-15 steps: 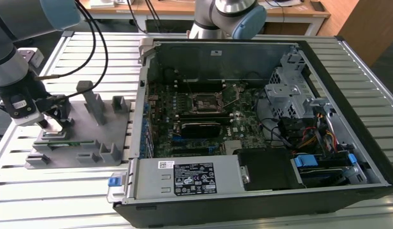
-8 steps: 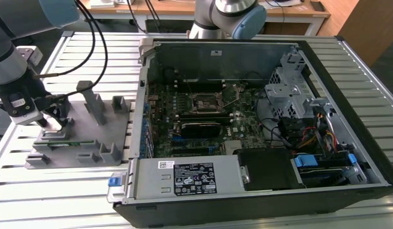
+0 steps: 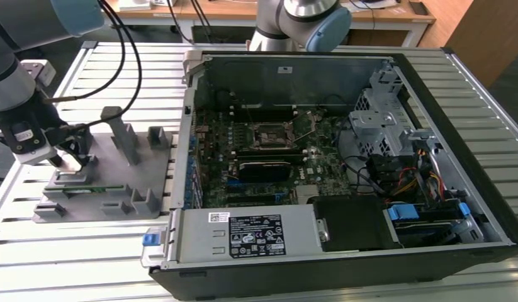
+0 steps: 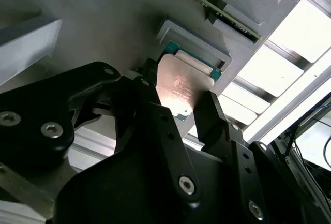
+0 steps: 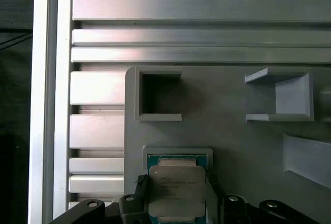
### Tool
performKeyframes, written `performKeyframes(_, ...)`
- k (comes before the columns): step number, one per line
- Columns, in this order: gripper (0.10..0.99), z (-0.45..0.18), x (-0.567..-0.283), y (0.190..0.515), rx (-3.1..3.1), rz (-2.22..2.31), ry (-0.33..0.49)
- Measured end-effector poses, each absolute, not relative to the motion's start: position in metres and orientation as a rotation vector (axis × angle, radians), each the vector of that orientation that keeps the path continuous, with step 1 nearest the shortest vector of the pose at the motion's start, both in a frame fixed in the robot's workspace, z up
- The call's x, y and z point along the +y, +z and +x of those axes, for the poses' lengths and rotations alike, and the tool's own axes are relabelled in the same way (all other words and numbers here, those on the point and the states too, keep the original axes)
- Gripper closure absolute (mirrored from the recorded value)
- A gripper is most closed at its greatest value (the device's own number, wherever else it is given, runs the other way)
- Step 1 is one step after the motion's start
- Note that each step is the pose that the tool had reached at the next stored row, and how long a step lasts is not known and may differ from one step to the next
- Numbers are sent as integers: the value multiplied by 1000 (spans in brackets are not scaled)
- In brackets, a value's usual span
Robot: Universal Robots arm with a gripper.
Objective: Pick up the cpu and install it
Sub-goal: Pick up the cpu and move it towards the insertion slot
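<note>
Sitting in grey fixture recess, cpu straddled by claw; grip cannot tell.

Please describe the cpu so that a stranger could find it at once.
Beside the open black computer case, on the exterior view's left, lies a grey plastic fixture block with upright posts. The cpu sits in its shallow recess, at the black gripper. Unlike the plastic around it, it is a flat square chip with silvery metal top and green rim.

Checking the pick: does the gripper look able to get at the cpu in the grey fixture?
Probably yes: the gripper hangs right over the cpu in its fixture pocket, nothing between them.
</note>
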State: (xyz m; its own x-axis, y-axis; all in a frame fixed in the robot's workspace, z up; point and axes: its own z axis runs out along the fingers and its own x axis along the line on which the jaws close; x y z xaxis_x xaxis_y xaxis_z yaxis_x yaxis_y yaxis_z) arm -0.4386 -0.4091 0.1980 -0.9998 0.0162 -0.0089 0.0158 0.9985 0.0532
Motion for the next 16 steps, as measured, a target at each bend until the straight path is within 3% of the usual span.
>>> performKeyframes(16, 561, -439, -409, 203, 3131, 25, 69)
